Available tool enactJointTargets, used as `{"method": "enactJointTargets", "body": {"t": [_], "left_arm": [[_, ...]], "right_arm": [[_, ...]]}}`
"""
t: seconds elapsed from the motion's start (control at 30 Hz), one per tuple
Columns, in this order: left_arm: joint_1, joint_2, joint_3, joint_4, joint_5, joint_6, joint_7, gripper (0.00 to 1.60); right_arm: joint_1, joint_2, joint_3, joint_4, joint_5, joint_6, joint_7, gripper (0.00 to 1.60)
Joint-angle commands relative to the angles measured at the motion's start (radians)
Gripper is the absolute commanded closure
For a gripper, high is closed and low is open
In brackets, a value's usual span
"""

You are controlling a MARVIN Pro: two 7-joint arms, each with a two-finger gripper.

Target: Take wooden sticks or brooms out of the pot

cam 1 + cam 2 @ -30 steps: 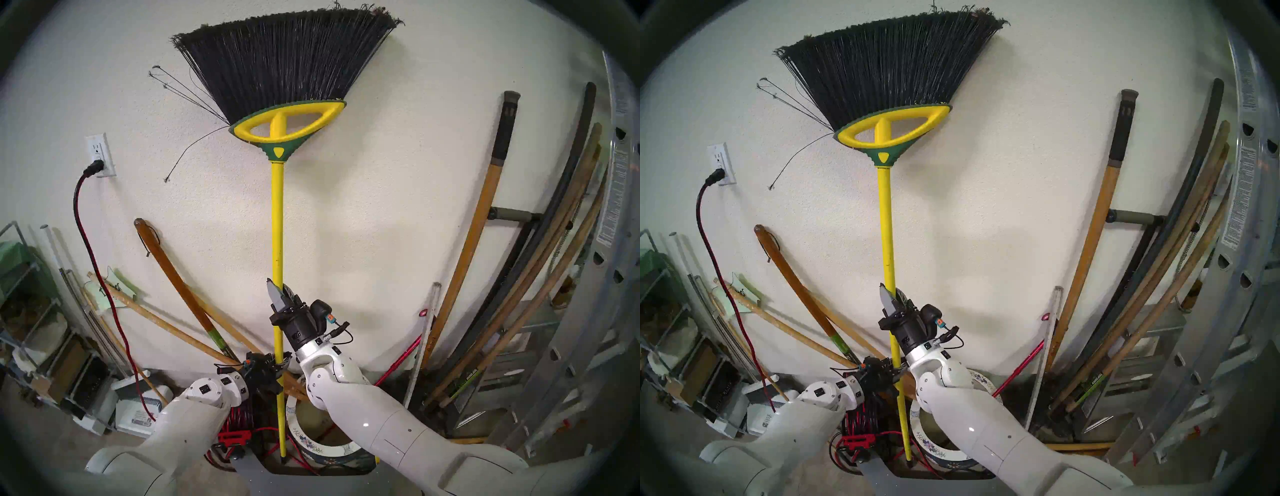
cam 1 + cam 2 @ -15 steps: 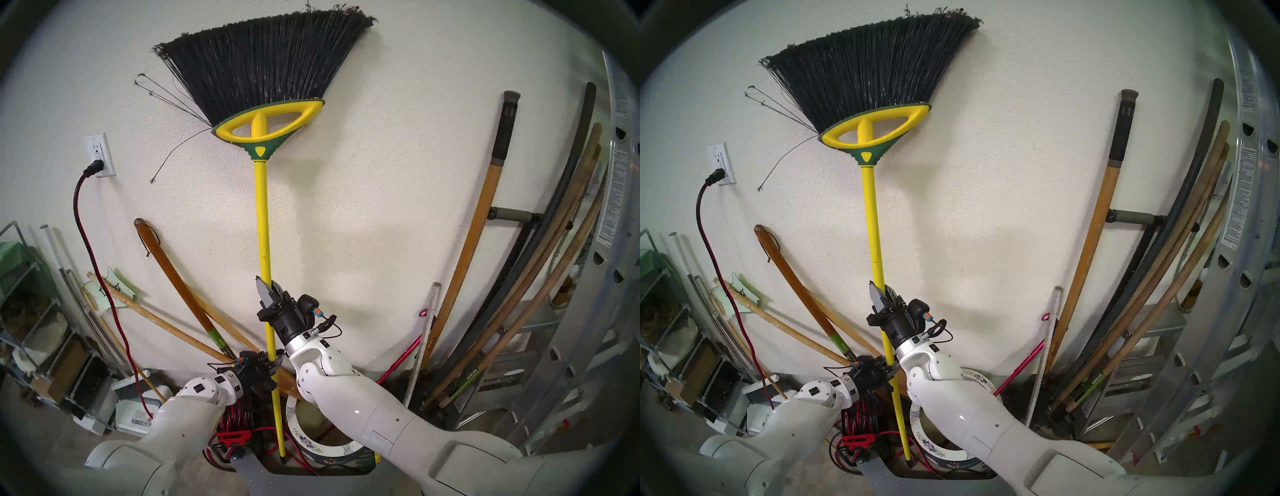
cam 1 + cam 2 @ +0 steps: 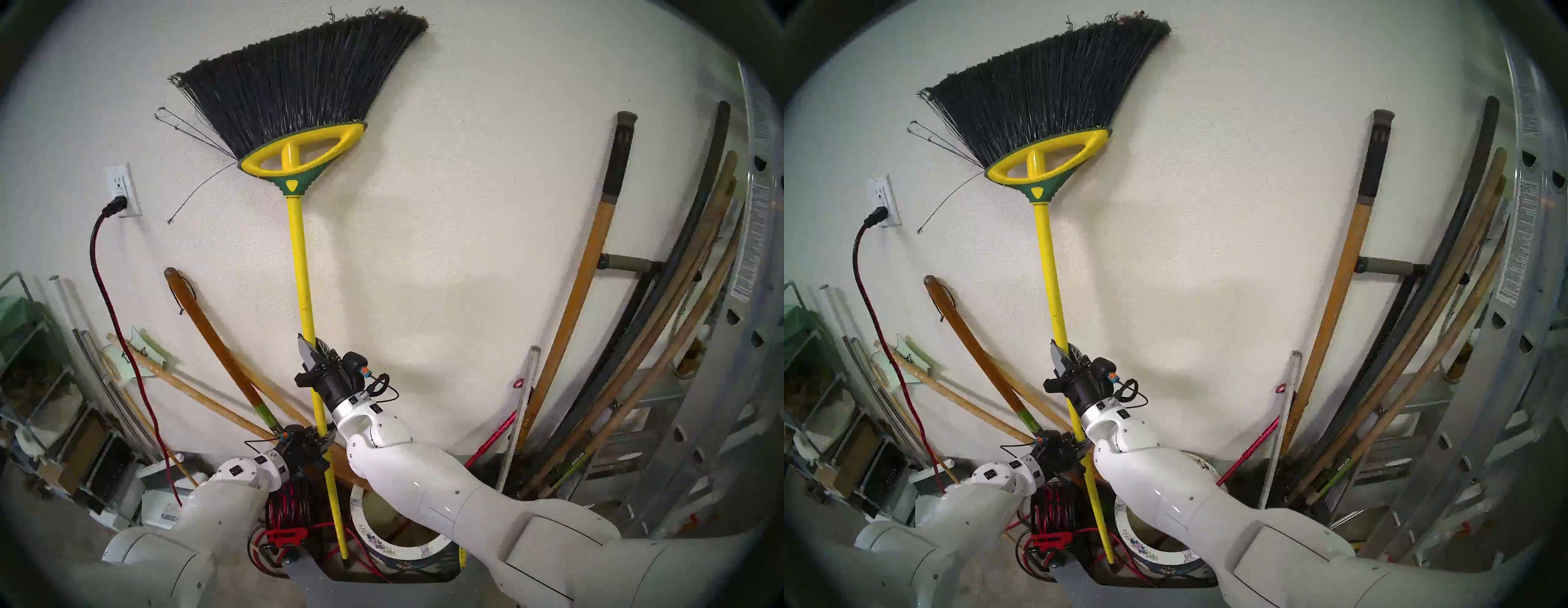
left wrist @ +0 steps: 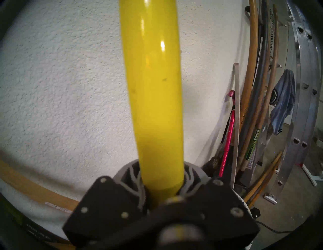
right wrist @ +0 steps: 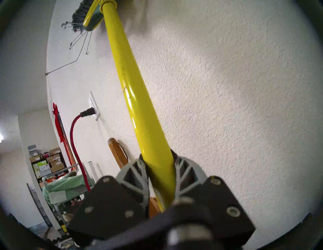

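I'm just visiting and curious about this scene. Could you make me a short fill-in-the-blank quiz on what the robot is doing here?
1. Both grippers are shut on the broom's ____ pole.
2. The right gripper grips the pole ____ the left gripper.
3. The broom's bristles point ____.
4. The pot's rim is painted with small ____.

Missing words: yellow; above; up; flowers

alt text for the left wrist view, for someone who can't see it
The left gripper is shut on the broom, whose yellow pole rises up the middle against a white wall. At right, wooden poles and a ladder lean on the wall.
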Motion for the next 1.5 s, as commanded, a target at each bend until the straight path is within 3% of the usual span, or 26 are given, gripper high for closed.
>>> {"method": "enactJointTargets", "body": {"t": [0.0, 0.53, 1.07, 1.1, 1.13, 1.17, 1.47], "left_arm": [[-0.062, 0.006, -0.014, 0.046, 0.006, 0.01, 0.054, 1.6], [-0.128, -0.015, -0.009, 0.147, 0.032, -0.001, 0.076, 1.6], [-0.173, -0.028, -0.025, 0.229, 0.055, -0.026, 0.083, 1.6], [-0.176, -0.029, -0.026, 0.234, 0.056, -0.028, 0.083, 1.6], [-0.178, -0.029, -0.028, 0.238, 0.058, -0.03, 0.083, 1.6], [-0.184, -0.03, -0.03, 0.249, 0.06, -0.034, 0.083, 1.6], [-0.21, -0.04, -0.037, 0.294, 0.075, -0.05, 0.093, 1.6]], "right_arm": [[0.043, -0.11, -0.064, 0.11, -0.056, -0.028, -0.024, 1.6], [0.116, -0.182, -0.091, 0.347, -0.1, -0.146, -0.079, 1.6], [0.147, -0.216, -0.115, 0.456, -0.128, -0.238, -0.063, 1.6], [0.146, -0.222, -0.112, 0.465, -0.132, -0.246, -0.062, 1.24], [0.151, -0.213, -0.125, 0.459, -0.134, -0.245, -0.054, 0.99], [0.148, -0.218, -0.123, 0.467, -0.135, -0.259, -0.052, 0.0], [0.132, -0.217, -0.111, 0.484, -0.128, -0.319, -0.017, 0.0]]}}
